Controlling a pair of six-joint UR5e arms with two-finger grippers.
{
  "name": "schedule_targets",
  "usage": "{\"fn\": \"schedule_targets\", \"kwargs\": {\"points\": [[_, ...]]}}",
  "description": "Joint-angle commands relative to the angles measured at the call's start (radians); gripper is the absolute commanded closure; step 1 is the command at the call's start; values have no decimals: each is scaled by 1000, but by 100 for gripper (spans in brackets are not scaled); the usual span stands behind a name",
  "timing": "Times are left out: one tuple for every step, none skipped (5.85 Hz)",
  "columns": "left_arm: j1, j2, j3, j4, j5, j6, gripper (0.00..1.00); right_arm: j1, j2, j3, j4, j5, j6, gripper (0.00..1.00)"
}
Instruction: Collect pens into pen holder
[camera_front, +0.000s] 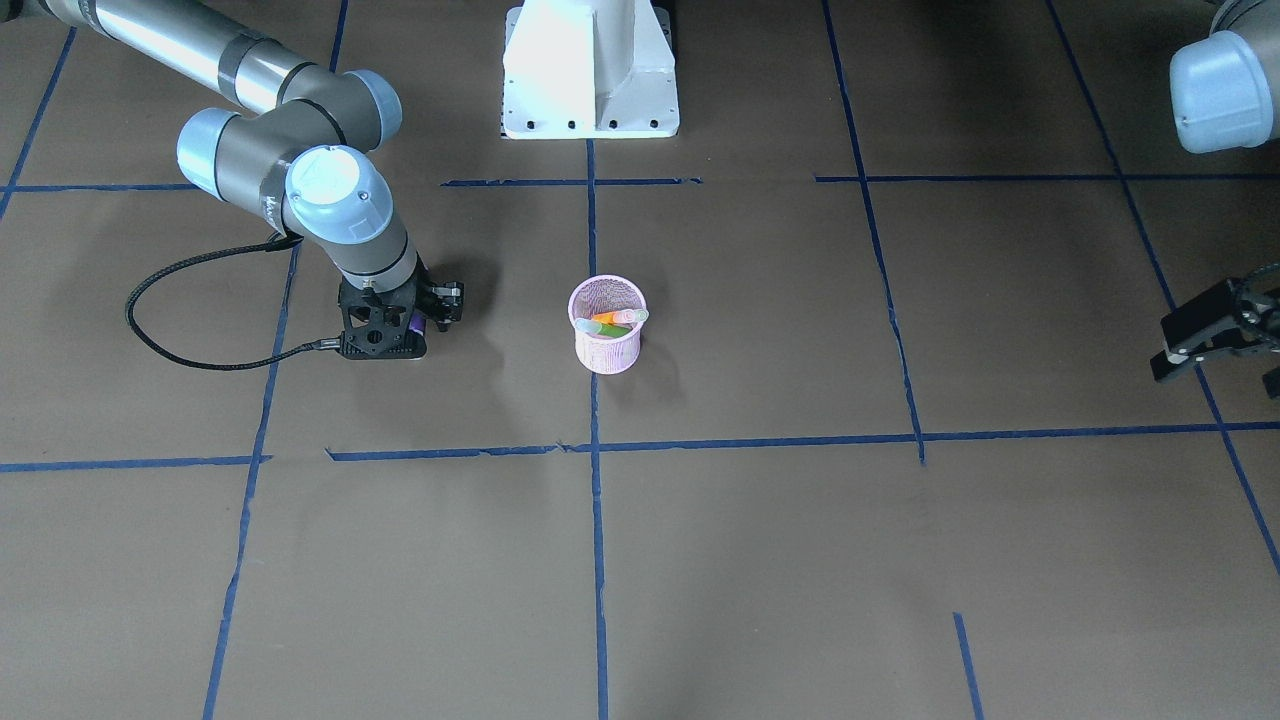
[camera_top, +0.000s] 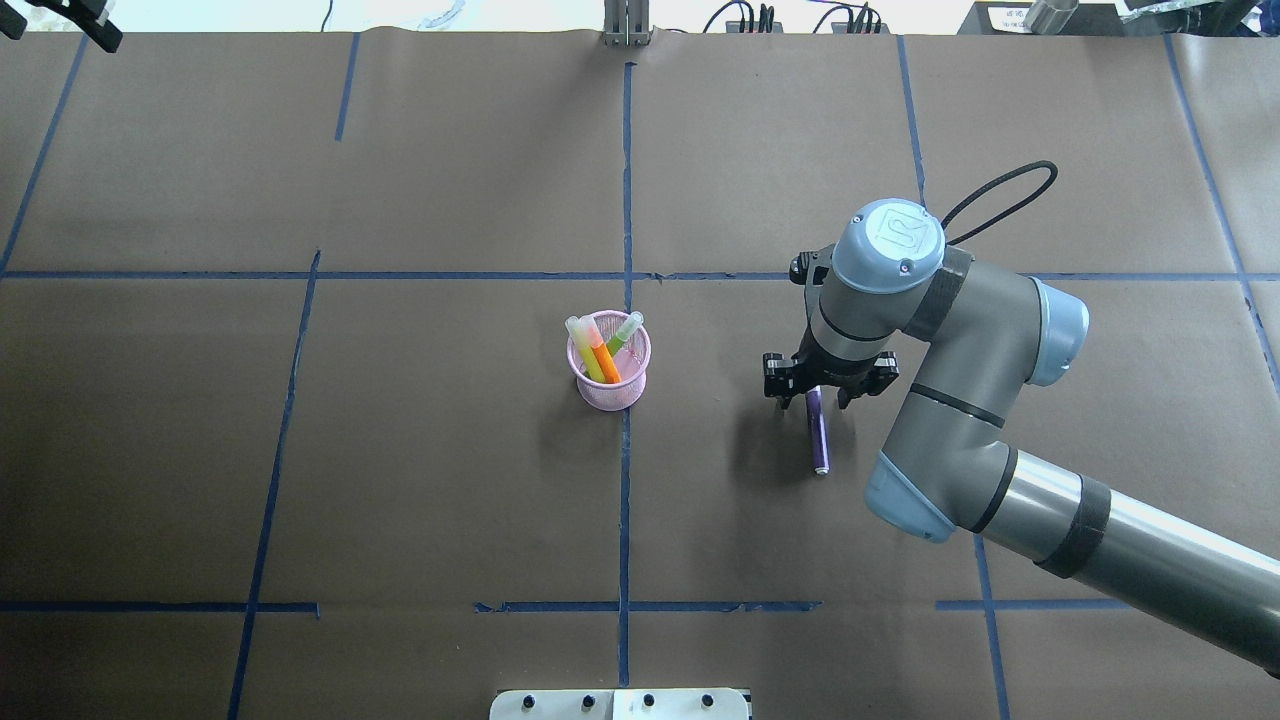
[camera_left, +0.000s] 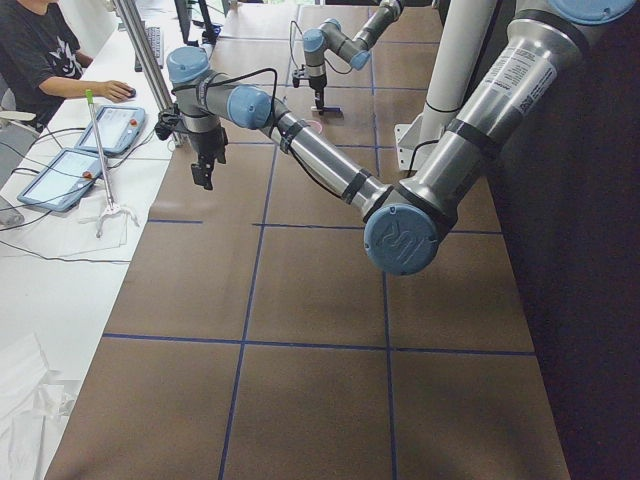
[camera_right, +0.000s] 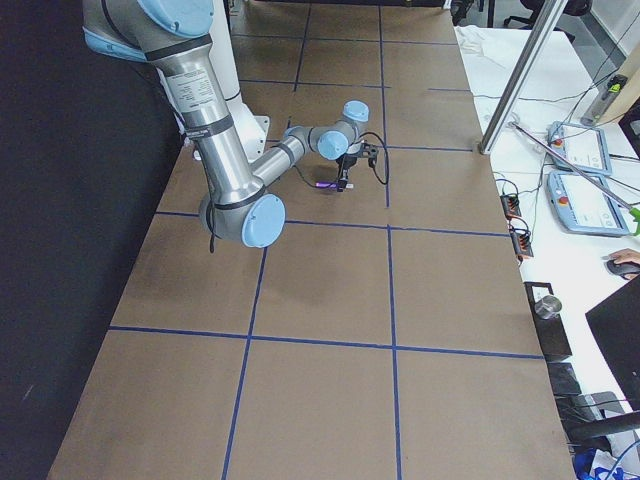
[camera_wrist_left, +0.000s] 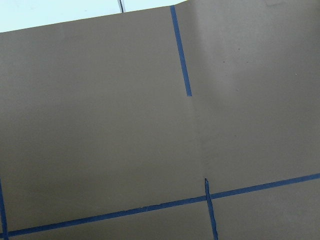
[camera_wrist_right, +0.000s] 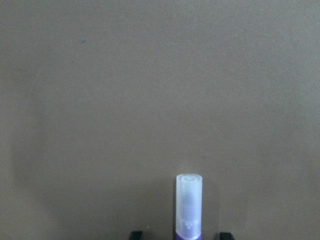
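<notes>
In the overhead view's upper left corner, the left gripper (camera_top: 55, 22) has its fingers spread wide. At centre the pink mesh cup (camera_top: 610, 392) stands on the bench (camera_top: 400, 480), with an orange pen (camera_top: 605, 362) and a green pen (camera_top: 617, 343) leaning inside. Further right the purple pen (camera_top: 819, 440) lies flat. The right gripper (camera_top: 816, 400) has its fingers wide astride the pen's far end, not touching it.

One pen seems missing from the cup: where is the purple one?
In the overhead view the purple pen lies on the table right of the pink cup, straddled by the open right pincer.
</notes>
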Motion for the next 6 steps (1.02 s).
{"fn": "schedule_targets", "kwargs": {"points": [[-17,1,5,6,-2,0,0,0,1,0,0,10,0,55],[-17,1,5,6,-2,1,0,1,3,2,0,15,0,60],[-17,1,5,6,-2,0,0,1,6,3,0,15,2,65],[-17,0,5,6,-2,0,0,1,6,3,0,15,0,72],[-17,0,5,6,-3,0,0,1,6,2,0,15,0,80],[-25,3,5,6,-20,0,0,1,4,2,0,15,0,93]]}}
